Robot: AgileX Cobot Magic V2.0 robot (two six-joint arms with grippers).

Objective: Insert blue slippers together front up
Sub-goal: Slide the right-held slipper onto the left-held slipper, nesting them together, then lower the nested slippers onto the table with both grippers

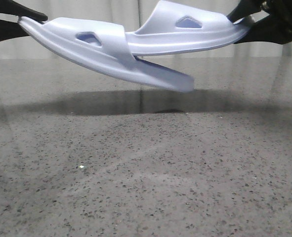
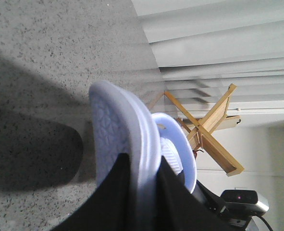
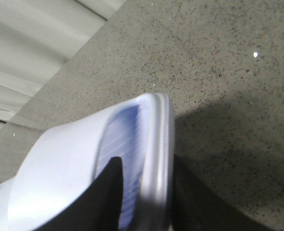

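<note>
Slippers (image 1: 136, 49): pale blue, interlocked, aloft | left end effector (image 1: 17, 22) grasping one; right end effector (image 1: 249, 24) seemingly likewise

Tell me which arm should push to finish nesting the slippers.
Probably the right. Its slipper lies nearly level with its end already under the strap of the left slipper, so a straight push seats it. The left gripper holds its slipper tilted, better kept as an anchor.

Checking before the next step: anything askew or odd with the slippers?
Both are held above the table. The left gripper's slipper slopes down toward the middle, its free end lowest; the right gripper's slipper lies flatter, its end tucked under the other's strap. So they meet at an angle, not in line. No damage visible.
</note>
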